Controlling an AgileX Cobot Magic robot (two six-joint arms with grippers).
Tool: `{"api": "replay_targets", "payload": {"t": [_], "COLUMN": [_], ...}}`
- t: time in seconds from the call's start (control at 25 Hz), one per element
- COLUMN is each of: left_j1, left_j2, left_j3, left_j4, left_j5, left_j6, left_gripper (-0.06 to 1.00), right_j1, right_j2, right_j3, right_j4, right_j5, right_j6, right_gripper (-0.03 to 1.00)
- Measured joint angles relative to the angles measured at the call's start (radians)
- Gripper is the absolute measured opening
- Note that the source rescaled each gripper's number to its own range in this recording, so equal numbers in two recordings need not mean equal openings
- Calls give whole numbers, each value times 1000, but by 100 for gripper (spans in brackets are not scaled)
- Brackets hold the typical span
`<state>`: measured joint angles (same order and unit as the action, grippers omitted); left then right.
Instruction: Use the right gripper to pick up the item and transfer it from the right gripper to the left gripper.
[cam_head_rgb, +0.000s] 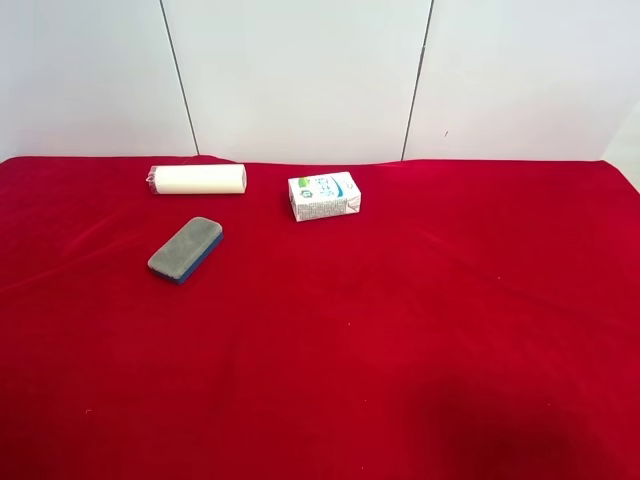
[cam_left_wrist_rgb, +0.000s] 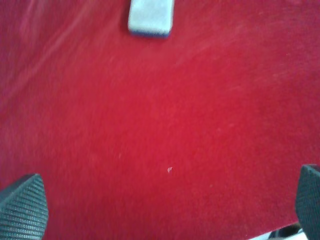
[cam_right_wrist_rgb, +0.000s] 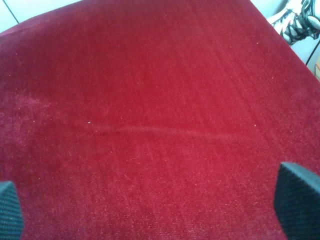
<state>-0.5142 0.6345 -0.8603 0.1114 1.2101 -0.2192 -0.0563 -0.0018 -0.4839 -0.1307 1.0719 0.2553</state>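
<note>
Nearest the exterior high camera, the red cloth (cam_head_rgb: 420, 340) lies bare, with a dark shadow over its near right corner; neither arm shows in that view. In the wrist views, the right gripper (cam_right_wrist_rgb: 150, 212) hangs over bare cloth with its fingertips (cam_right_wrist_rgb: 296, 197) spread wide, nothing between them. The left gripper (cam_left_wrist_rgb: 165, 207) is likewise spread wide and holds nothing.

Farther back, at the exterior high view's left, the item (cam_head_rgb: 186, 249) lies flat on the cloth, grey top up, blue base showing along its edge. The left wrist view shows it ahead of the left gripper, well apart.

Beyond it lie a cream-white roll (cam_head_rgb: 198, 179) on its side and, to the right, a small white printed carton (cam_head_rgb: 324, 195), closed. Nothing touches the item. A white panelled wall (cam_head_rgb: 300, 70) stands behind.
</note>
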Motion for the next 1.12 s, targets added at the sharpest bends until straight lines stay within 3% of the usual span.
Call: {"api": "replay_targets", "payload": {"t": [0.04,0.08,0.36,0.56,0.72,0.92,1.12], "left_j1": [95,140,355,408,412,412,412], "left_j2": [-56,-90,-320,-493,-620,-640,-640], "left_j3": [46,68,214,323,350,350,350], "left_j4": [-11,-14,-22,-27,-27,-31,-90], "left_j5": [0,1,-69,-144,-143,-144,-144], "left_j6": [15,26,117,131,138,138,202], "left_gripper": [100,100,100,100,100,100,100], "right_j1": [0,0,0,0,0,0,0], "right_j2": [0,0,0,0,0,0,0], "right_j3": [0,0,0,0,0,0,0], "right_j4": [0,0,0,1,1,1,1], "right_j5": [0,0,0,0,0,0,0], "right_j6": [0,0,0,0,0,0,0], "right_gripper": [100,100,100,100,100,100,100]}}
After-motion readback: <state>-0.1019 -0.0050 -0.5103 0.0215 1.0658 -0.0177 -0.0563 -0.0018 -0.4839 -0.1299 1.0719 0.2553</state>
